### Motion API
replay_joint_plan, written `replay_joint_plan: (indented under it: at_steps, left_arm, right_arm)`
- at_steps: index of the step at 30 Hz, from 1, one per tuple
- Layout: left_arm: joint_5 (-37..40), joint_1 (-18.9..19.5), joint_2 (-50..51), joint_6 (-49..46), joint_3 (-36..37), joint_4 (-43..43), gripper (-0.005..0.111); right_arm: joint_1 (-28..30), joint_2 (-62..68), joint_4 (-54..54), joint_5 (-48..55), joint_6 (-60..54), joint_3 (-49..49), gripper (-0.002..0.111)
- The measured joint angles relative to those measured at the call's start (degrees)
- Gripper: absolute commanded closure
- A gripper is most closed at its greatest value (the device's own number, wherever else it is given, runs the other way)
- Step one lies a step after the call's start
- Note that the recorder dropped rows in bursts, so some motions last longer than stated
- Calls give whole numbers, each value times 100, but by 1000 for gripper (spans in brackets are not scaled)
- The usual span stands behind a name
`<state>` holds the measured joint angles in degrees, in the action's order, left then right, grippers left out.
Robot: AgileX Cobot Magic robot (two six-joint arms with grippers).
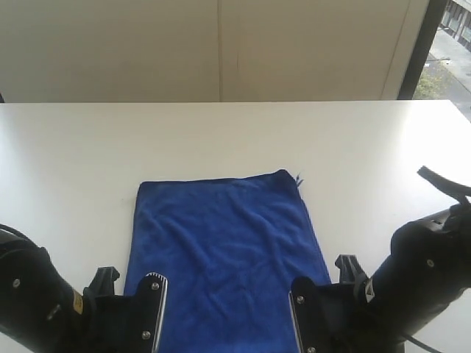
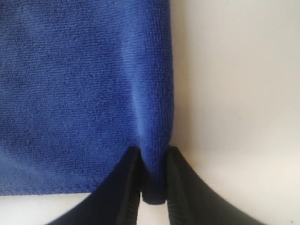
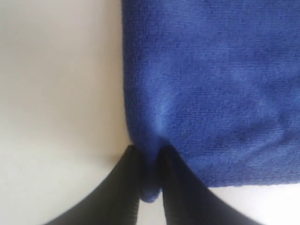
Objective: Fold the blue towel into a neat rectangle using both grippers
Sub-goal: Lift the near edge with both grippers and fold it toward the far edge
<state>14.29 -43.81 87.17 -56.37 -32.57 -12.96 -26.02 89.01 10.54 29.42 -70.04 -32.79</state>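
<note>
The blue towel (image 1: 224,243) lies spread flat on the white table (image 1: 235,140), its long sides running from near to far. At its near left corner my left gripper (image 2: 153,164) is closing on a pinched fold of the towel (image 2: 84,84), and the cloth bunches up between the black fingers (image 2: 124,183). My right gripper (image 3: 150,161) is likewise closing on the near right corner of the towel (image 3: 211,79), a small tuck of cloth showing between its fingers (image 3: 126,183). In the exterior view both arms (image 1: 44,301) (image 1: 412,279) sit low at the towel's near edge.
A beige wall (image 1: 221,44) runs behind the table's far edge. A dark window frame (image 1: 419,44) stands at the far right. Bare tabletop surrounds the towel on the left, right and far side.
</note>
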Motion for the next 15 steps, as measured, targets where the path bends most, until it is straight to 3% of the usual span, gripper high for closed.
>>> replay_joint_plan:
  at_steps: [5, 15]
  left_arm:
    - [40, 0, 27, -13, -49, 0, 107]
    - [1408, 0, 118, -24, -368, 42, 107]
  right_arm:
    - [0, 3, 0, 106, 0, -11, 104]
    - [0, -347, 0, 544, 348, -6, 108]
